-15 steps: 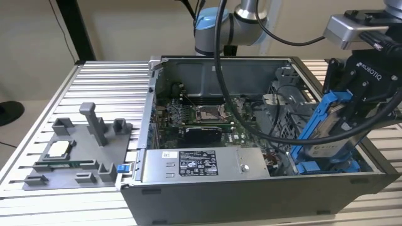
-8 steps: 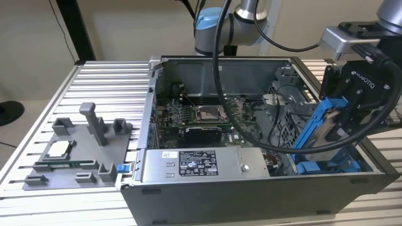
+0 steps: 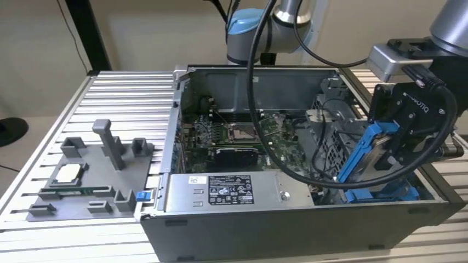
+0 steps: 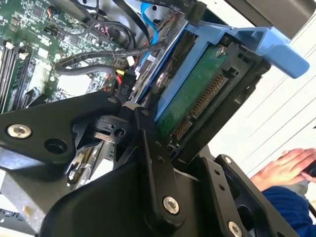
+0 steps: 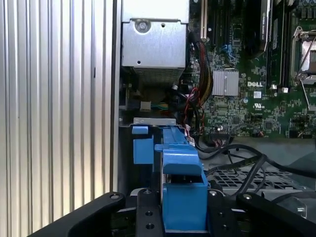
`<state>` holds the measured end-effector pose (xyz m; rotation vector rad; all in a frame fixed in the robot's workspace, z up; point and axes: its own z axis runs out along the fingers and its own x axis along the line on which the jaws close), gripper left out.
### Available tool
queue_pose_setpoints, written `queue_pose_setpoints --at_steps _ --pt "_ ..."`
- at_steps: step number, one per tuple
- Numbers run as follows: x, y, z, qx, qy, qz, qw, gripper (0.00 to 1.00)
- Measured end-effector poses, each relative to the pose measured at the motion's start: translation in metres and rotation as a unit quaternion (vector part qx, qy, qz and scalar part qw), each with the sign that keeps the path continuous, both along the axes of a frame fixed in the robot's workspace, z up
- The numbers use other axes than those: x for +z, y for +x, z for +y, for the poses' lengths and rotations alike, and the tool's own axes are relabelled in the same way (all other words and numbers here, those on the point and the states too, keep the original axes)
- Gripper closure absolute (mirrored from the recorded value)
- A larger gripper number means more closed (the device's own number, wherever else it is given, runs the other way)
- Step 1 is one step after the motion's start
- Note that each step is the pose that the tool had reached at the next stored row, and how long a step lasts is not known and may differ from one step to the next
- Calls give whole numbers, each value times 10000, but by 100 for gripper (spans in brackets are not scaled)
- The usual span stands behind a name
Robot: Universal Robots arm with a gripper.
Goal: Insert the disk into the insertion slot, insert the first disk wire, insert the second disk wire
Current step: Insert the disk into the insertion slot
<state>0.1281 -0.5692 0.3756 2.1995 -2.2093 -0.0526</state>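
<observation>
Ribbed alu table (image 3: pixel 117 93), open PC case (image 3: pixel 292 230); w/ upright disk (image 3: pixel 363 153) clamped in gripper (image 3: pixel 389 156) over insertion slot (image 3: pixel 391 194), already squared to rails.

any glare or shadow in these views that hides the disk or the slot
Second wrist view: the table behind the disk is washed out white. First wrist view: the insertion slot is dark past its blue rail. Exterior view: even light, no glare on the disk, the case dimmer inside.
</observation>
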Motion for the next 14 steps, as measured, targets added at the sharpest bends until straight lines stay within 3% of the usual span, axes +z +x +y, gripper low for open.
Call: queue_pose_setpoints --at_steps 2,3,10,14 --pt "-9 0 1 0 4 0 10000 100" --pt "-10 1 0 1 1 0 10000 0" --pt "-32 0 0 0 1 0 10000 0" --pt "-3 0 0 0 1 9 10000 0"
